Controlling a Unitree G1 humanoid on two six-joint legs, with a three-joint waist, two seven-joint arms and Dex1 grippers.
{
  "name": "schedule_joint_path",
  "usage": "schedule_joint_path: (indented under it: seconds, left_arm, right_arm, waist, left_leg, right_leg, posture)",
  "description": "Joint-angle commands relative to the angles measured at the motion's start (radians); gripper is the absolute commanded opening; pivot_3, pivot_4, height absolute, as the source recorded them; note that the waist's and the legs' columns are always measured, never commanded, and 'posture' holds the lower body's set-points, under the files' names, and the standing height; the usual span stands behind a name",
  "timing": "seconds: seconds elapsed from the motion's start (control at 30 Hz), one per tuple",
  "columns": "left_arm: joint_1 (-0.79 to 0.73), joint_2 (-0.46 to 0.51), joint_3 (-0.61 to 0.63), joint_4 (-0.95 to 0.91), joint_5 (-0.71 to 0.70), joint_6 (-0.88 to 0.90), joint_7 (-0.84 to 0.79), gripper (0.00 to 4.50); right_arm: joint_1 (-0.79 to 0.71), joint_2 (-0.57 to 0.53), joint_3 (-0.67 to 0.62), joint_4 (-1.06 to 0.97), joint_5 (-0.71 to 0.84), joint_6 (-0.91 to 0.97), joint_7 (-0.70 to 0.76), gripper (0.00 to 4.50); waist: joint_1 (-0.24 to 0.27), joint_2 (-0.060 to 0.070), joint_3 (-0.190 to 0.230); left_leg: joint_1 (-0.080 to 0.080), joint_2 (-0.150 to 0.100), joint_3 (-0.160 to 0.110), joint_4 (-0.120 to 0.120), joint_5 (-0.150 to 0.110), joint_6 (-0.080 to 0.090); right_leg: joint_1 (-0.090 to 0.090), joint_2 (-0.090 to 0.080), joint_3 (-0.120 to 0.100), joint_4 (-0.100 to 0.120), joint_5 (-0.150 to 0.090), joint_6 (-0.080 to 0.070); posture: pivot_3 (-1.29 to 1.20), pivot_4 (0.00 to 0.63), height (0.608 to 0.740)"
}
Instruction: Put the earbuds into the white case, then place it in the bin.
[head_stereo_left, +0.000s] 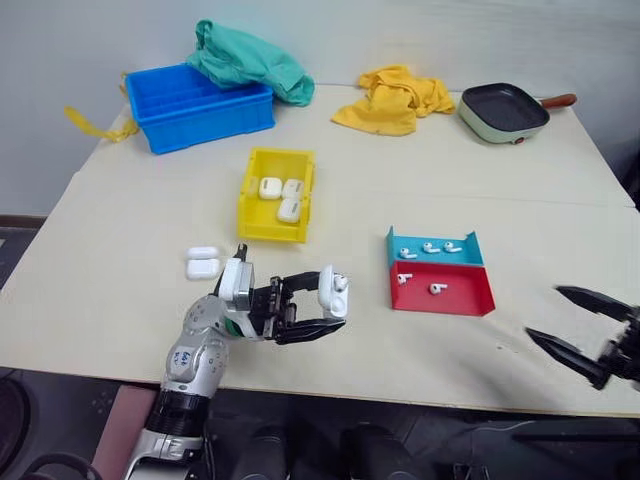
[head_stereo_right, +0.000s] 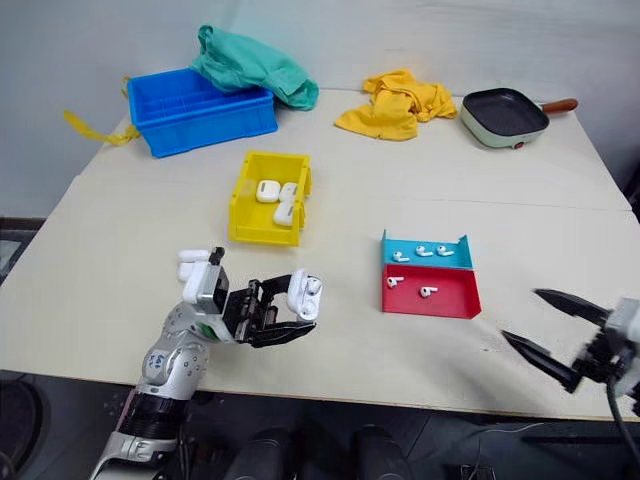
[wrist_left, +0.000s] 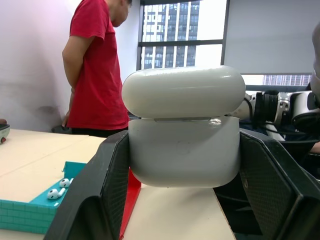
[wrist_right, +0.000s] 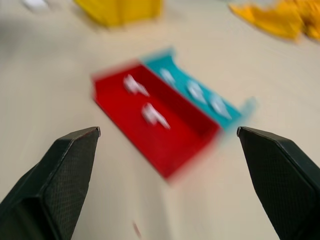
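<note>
While left end effector pinches white case by narrow ends: light, rigid, glossy-slippery; right end effector spread, empty.

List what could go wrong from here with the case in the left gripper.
The white case sits pinched between the left gripper's fingers above the table, lid open; it could slip or twist out.

The yellow bin already holds three cases, so a drop may land on them and bounce out.
</note>
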Motion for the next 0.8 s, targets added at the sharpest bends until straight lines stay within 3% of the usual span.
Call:
schedule_joint_path:
  seconds: [0.03,0.2,0.33,0.47,0.63,0.8]
  left_arm:
    - [0.016,-0.011,-0.008,-0.042,0.009,-0.022,0.013,2.78]
    - [0.034,-0.027,-0.024,-0.063,0.020,-0.028,0.035,2.78]
    - [0.035,-0.037,-0.037,-0.066,0.025,-0.033,0.047,2.78]
    - [0.027,-0.047,-0.045,-0.062,0.031,-0.039,0.056,2.78]
    - [0.027,-0.054,-0.054,-0.071,0.036,-0.041,0.065,2.78]
    - [0.044,-0.046,-0.053,-0.091,0.036,-0.042,0.076,2.78]
  right_arm:
    - [-0.047,-0.042,-0.003,0.076,-0.040,-0.071,0.024,4.48]
    - [-0.257,-0.164,0.159,0.036,-0.104,0.104,-0.046,4.48]
    - [-0.631,-0.240,0.433,0.029,-0.142,0.290,0.025,4.48]
    - [-0.897,-0.218,0.653,0.110,-0.265,0.326,0.098,3.34]
    - [-1.182,-0.115,0.861,0.352,-0.454,0.296,0.112,1.59]
    - [-1.363,-0.042,0.986,0.621,-0.621,0.129,0.119,1.59]
  waist:
    - [-0.007,0.000,0.000]
    - [-0.032,0.002,-0.001]
    - [-0.033,0.004,0.000]
    - [-0.010,0.004,0.000]
    - [0.000,0.003,0.000]
    - [-0.004,0.004,0.000]
  left_leg:
    - [0.000,0.000,0.000,0.000,0.000,0.000]
    - [0.003,0.000,0.003,-0.004,0.006,-0.003]
    - [0.003,0.000,0.002,-0.006,0.008,-0.005]
    - [0.002,0.000,-0.002,-0.008,0.010,-0.006]
    - [-0.005,0.000,-0.001,-0.008,0.009,-0.006]
    - [-0.017,0.000,-0.001,-0.007,0.008,-0.005]
  right_leg:
    - [0.000,0.000,0.000,0.001,0.000,0.000]
    - [-0.001,0.001,0.001,0.002,0.001,-0.001]
    - [-0.003,0.001,0.001,0.004,0.002,-0.003]
    - [-0.007,0.001,-0.001,0.007,0.002,-0.004]
    - [-0.014,-0.001,-0.001,0.007,0.003,-0.002]
    - [-0.028,-0.002,-0.002,0.012,0.004,-0.001]
  posture:
    - [0.00,0.150,0.740]
    - [0.00,0.150,0.740]
    - [0.00,0.150,0.740]
    - [0.00,0.150,0.740]
    - [0.00,0.150,0.740]
    - [0.00,0.150,0.740]
